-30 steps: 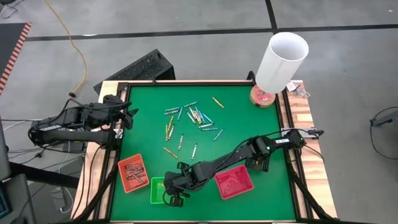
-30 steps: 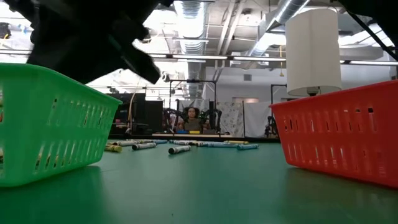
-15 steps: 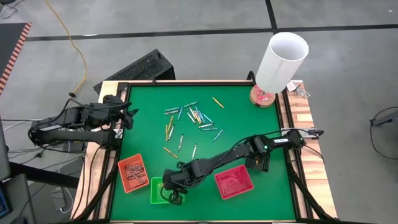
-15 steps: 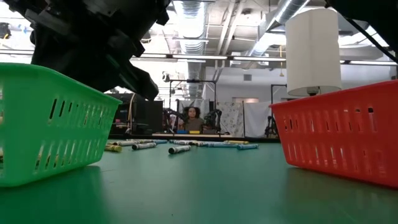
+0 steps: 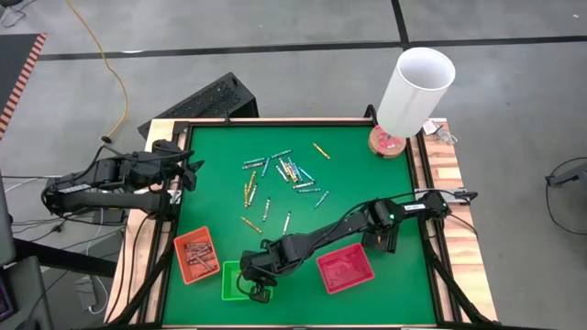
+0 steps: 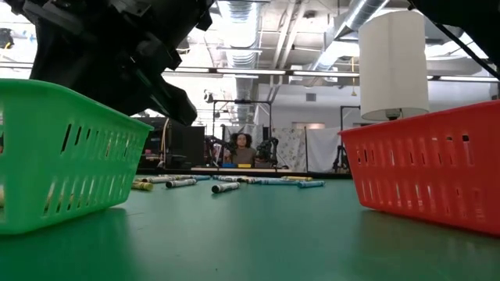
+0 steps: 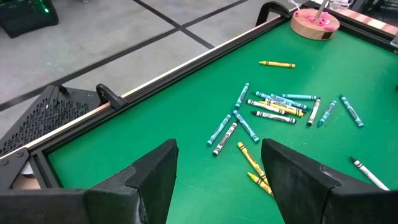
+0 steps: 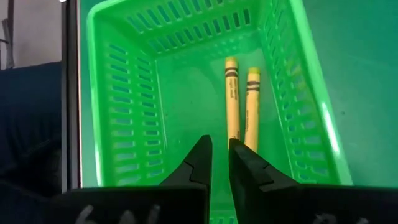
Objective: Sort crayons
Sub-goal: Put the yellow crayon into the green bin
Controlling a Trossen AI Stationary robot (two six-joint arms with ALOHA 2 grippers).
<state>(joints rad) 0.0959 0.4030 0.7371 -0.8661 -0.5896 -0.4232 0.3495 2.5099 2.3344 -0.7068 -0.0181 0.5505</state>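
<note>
Several loose crayons (image 5: 284,174) lie flat on the green mat at the middle of the table, also in the left wrist view (image 7: 273,106) and far off in the low view (image 6: 226,183). Two yellow crayons (image 8: 239,99) lie side by side on the floor of the green tray (image 8: 93,74). My right gripper (image 8: 220,146) hangs above that tray (image 5: 229,280), pointing down into it, its fingers a little apart with nothing between them. My left gripper (image 7: 217,155) waits open at the table's left edge (image 5: 193,170).
An orange tray (image 5: 195,255) with reddish-brown crayons sits left of the green one, and a red tray (image 5: 346,269) to its right. A white cylinder (image 5: 417,87) stands on a round wooden base at the far right corner. A black basket (image 5: 206,101) lies beyond the table's far left.
My right gripper has turned a little while staying over the green tray. The left arm has kept still.
</note>
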